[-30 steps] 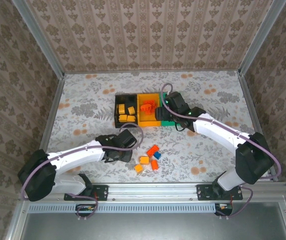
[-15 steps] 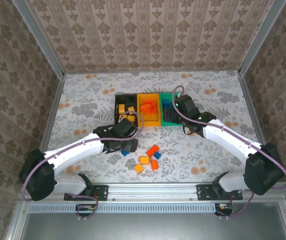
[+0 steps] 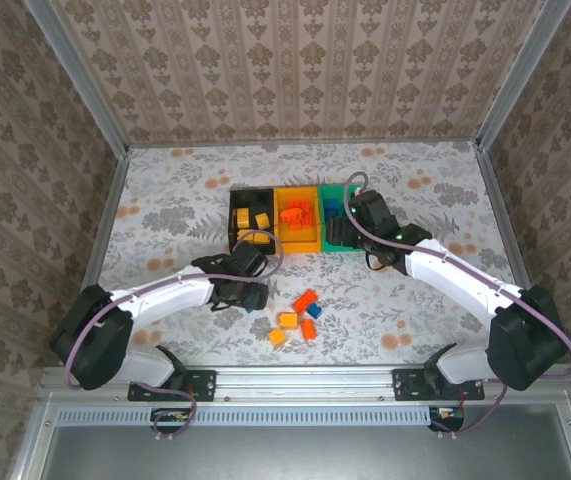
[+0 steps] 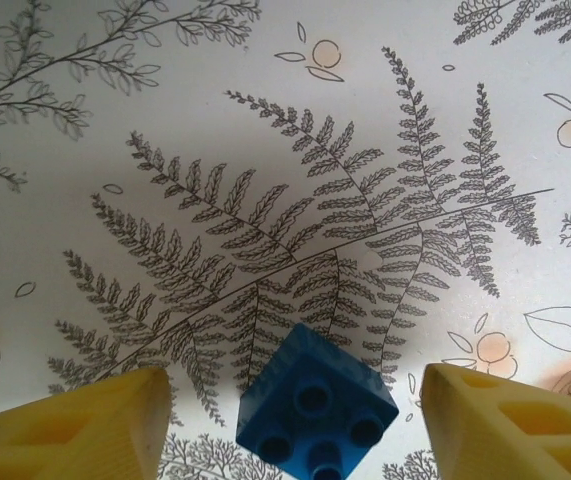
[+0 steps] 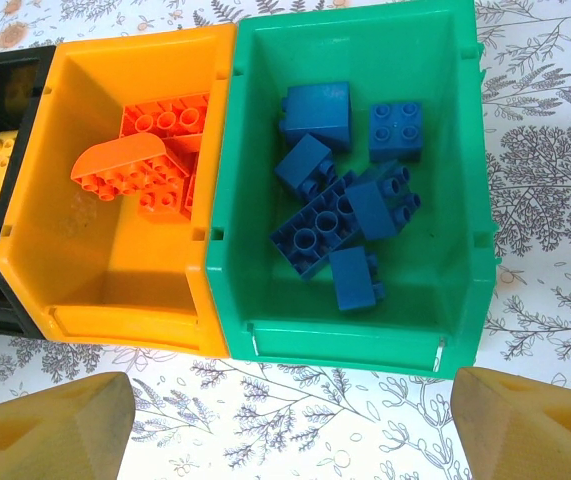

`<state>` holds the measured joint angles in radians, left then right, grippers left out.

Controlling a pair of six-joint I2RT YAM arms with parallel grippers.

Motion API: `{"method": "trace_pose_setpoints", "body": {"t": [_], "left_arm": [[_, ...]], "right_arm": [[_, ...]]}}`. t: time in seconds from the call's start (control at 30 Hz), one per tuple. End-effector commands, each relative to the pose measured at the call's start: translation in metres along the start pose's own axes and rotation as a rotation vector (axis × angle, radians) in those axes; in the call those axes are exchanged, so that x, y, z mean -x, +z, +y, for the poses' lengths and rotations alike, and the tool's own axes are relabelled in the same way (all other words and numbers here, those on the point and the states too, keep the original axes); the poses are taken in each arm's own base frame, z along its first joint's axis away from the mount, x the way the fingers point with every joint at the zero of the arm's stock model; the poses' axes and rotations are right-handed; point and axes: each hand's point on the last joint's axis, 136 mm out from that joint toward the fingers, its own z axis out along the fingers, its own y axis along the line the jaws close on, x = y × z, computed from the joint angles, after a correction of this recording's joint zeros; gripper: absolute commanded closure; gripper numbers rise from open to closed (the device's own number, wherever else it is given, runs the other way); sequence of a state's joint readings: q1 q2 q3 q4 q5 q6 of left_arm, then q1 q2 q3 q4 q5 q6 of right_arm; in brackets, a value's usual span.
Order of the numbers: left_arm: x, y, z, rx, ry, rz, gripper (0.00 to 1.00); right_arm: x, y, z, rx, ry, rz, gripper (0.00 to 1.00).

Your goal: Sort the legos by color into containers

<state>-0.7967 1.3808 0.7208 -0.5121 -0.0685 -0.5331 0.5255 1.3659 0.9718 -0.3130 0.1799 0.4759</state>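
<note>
A blue lego [image 4: 315, 405] lies studs-up on the patterned table between the yellow fingers [image 4: 85, 425] of my left gripper [image 4: 293, 388], touching neither; that gripper [image 3: 246, 296] is open, low over the table in front of the black container [image 3: 235, 222]. My right gripper [image 5: 287, 385] is open and empty, hovering at the front wall of the green container [image 5: 345, 335], which holds several blue legos [image 5: 327, 228]. The yellow-orange container [image 5: 115, 275] holds red-orange legos [image 5: 145, 170]. Yellow-orange legos [image 3: 253, 225] lie in the black one.
Loose legos lie on the table right of the left gripper: a red-orange one [image 3: 305, 300], a blue one [image 3: 315, 311], two yellow-orange ones [image 3: 288, 320] [image 3: 277, 337] and another red-orange one [image 3: 308, 330]. Patterned walls enclose the table on three sides.
My left gripper has opened, with the blue lego now loose between its fingers. My right gripper moved a little to the right over the green container, then held still.
</note>
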Motion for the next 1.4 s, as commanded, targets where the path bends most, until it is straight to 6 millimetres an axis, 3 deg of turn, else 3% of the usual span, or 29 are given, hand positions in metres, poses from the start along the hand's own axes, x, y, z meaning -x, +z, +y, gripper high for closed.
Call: {"method": "trace_pose_setpoints", "body": {"t": [0.0,0.33,0.5,0.6,0.7,0.83,0.97,1.17,1.37], "left_arm": [[-0.006,0.008,-0.003,-0.020,0.018,0.024,0.36],[-0.036,0.025,0.006,-0.003,-0.009,0.116,0.52],[-0.030,0.023,0.004,-0.013,-0.009,0.093,0.58],[-0.017,0.010,-0.002,-0.028,-0.001,0.058,0.61],[0.009,-0.016,-0.017,-0.065,0.021,-0.022,0.61],[0.062,-0.051,-0.049,-0.142,0.064,-0.173,0.61],[0.121,-0.062,-0.087,-0.204,0.113,-0.273,0.61],[0.204,-0.061,-0.146,-0.294,0.186,-0.379,0.61],[0.257,-0.034,-0.174,-0.315,0.202,-0.374,0.61]], "right_arm": [[0.006,-0.007,-0.005,-0.005,0.027,-0.024,0.16],[0.007,-0.005,-0.006,-0.007,0.032,-0.023,0.16],[0.009,-0.006,-0.007,-0.009,0.037,-0.026,0.16],[0.009,-0.008,-0.010,-0.017,0.045,-0.031,0.16],[0.010,-0.011,-0.018,-0.031,0.064,-0.040,0.16],[0.006,-0.015,-0.034,-0.069,0.105,-0.054,0.16],[-0.004,-0.019,-0.051,-0.102,0.155,-0.055,0.16],[-0.018,-0.028,-0.066,-0.135,0.179,-0.050,0.16],[-0.029,-0.033,-0.073,-0.144,0.185,-0.039,0.16]]}}
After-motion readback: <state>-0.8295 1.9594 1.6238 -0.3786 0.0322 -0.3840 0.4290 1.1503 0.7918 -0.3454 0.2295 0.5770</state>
